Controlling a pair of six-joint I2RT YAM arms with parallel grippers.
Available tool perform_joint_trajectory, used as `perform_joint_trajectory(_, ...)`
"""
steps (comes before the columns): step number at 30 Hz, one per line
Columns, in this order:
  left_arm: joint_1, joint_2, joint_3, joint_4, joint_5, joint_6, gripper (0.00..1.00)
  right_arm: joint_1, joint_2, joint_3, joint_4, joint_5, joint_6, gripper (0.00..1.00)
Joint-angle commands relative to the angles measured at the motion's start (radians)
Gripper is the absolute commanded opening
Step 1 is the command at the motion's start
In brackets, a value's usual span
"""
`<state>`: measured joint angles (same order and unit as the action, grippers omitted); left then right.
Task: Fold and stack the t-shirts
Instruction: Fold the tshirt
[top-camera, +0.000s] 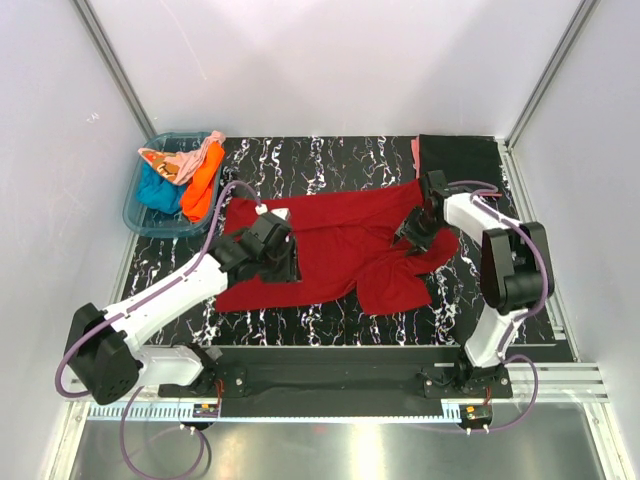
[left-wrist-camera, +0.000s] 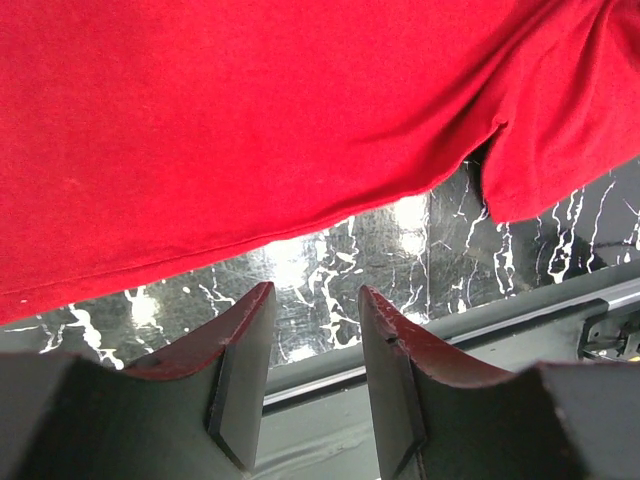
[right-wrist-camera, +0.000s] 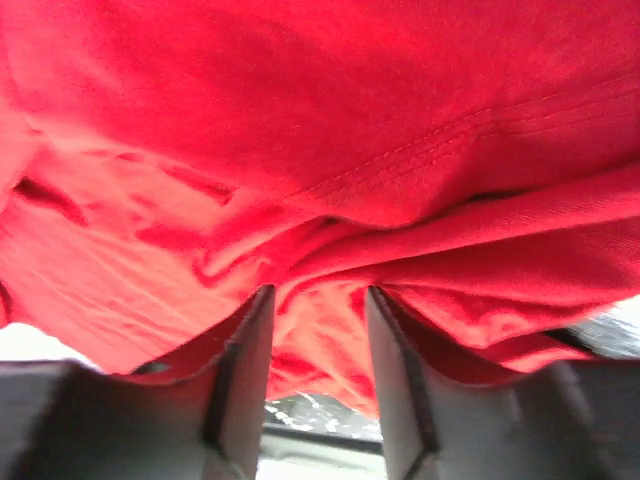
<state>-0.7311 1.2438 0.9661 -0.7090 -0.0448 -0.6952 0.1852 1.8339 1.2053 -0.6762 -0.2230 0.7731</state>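
**Dark red shirt laid out, fold not yet made**

Left gripper (left-wrist-camera: 315, 298): jaws stand a middling way apart with nothing between them. Bare marbled table (left-wrist-camera: 330, 262) shows through the gap. The hem of the dark red t-shirt (left-wrist-camera: 250, 120) lies just beyond the tips, not touched.

Right gripper (right-wrist-camera: 318, 295): jaws also parted, tips pushed into bunched red cloth. A ridge of cloth sits at the gap, and I cannot tell whether it is pinched or only touched.

The shirt lies mid-table between the two arms. Its left part is fairly flat. Its right part is rumpled, with a loose flap spilling towards the near edge by the right gripper. The cloth is soft and evenly deep red, and a stitched seam shows in the right wrist view.

Progress, as a judgement:
- A black t-shirt (top-camera: 460, 155) lies folded flat at the far right corner, with a strip of salmon pink t-shirt (top-camera: 414, 152) at its left edge. That looks like two stacked.
- The blue tub (top-camera: 130, 208) at far left holds the teal t-shirt (top-camera: 155, 193), orange t-shirt (top-camera: 200, 185) and pale peach t-shirt (top-camera: 175, 160), all heaped and unfolded.
- So the third shirt is in hand and three are left
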Motion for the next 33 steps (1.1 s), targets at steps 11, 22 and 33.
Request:
perform_joint_trajectory(11,0.070,0.003,0.039,0.026,0.028,0.040,0.45,-0.133,-0.452,-0.357,-0.168,0.134,-0.121,0.50)
perform_joint_trajectory(22,0.223,-0.089,-0.062,0.075,0.166,0.000,0.45,-0.136,-0.386,-0.480,-0.063,0.137,-0.094,0.57)
perform_joint_trajectory(33,0.344,-0.158,-0.122,0.066,0.214,0.011,0.45,-0.136,-0.318,-0.475,0.004,0.149,-0.106,0.49)
